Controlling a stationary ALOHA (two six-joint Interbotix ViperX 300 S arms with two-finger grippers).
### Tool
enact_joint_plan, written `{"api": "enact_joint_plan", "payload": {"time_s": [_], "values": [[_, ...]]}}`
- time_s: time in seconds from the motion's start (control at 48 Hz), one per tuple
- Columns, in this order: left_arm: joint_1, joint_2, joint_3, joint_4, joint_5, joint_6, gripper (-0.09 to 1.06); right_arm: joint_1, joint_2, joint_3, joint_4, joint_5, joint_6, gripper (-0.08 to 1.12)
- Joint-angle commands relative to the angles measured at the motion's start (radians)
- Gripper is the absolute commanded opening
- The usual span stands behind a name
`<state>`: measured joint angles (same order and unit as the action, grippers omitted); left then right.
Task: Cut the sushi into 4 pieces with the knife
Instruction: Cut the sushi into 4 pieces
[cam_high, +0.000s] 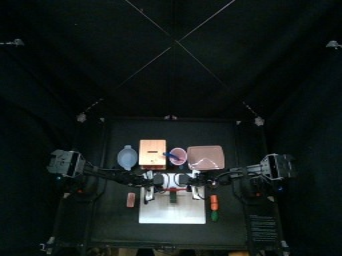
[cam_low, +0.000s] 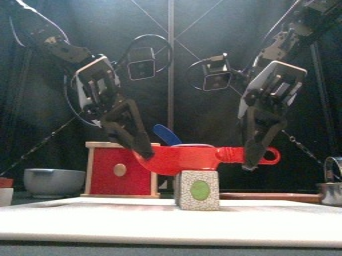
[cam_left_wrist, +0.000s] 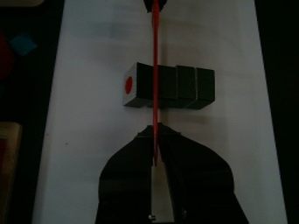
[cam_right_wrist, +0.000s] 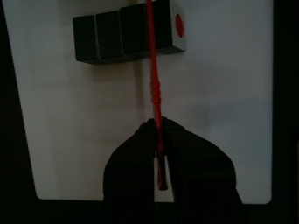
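Observation:
The dark green sushi roll (cam_low: 198, 189) lies on the white cutting board (cam_low: 80, 216), its end face showing a green dot. The red knife (cam_low: 201, 157) is held level across the roll's top. My left gripper (cam_low: 143, 156) is shut on one end of it and my right gripper (cam_low: 250, 160) is shut on the handle end. In the left wrist view the knife (cam_left_wrist: 153, 52) crosses the roll (cam_left_wrist: 187, 85) at the seam behind the end block. The right wrist view shows the knife (cam_right_wrist: 153, 79) over the same seam of the roll (cam_right_wrist: 117, 35).
Behind the board stand the wooden box with a red drawer front (cam_low: 118, 170), the blue-grey bowl (cam_low: 54, 181) and a blue knife (cam_low: 163, 133). The pink tray (cam_high: 205, 155) lies at the back right. A small orange toy (cam_high: 214, 206) sits right of the board (cam_high: 167, 213).

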<state>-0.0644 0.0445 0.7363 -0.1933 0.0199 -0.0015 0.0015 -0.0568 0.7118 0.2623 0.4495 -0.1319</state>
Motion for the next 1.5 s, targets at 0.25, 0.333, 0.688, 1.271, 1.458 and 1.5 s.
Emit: {"api": "enact_joint_plan", "payload": {"time_s": [0.25, 0.333, 0.688, 1.271, 1.458, 1.5], "values": [[0.006, 0.026, 0.002, -0.002, 0.003, 0.002, 0.46, -0.002, 0.006, 0.005, -0.002, -0.003, 0.000, 0.16], [0.008, 0.029, 0.008, 0.000, 0.002, 0.002, 0.46, -0.003, 0.012, 0.014, 0.000, -0.018, 0.000, 0.16], [0.008, 0.071, 0.008, -0.002, 0.002, 0.000, 0.46, 0.012, 0.061, 0.026, 0.018, -0.048, 0.000, 0.16], [0.009, 0.115, 0.005, 0.000, 0.002, 0.005, 0.46, 0.015, 0.112, 0.038, 0.017, -0.084, 0.000, 0.16], [0.040, 0.114, 0.000, 0.026, 0.002, 0.006, 0.46, -0.006, 0.112, 0.038, 0.011, -0.095, -0.002, 0.16], [0.046, 0.114, -0.003, 0.034, 0.002, 0.006, 0.46, -0.009, 0.112, 0.038, 0.011, -0.098, -0.002, 0.16]]}}
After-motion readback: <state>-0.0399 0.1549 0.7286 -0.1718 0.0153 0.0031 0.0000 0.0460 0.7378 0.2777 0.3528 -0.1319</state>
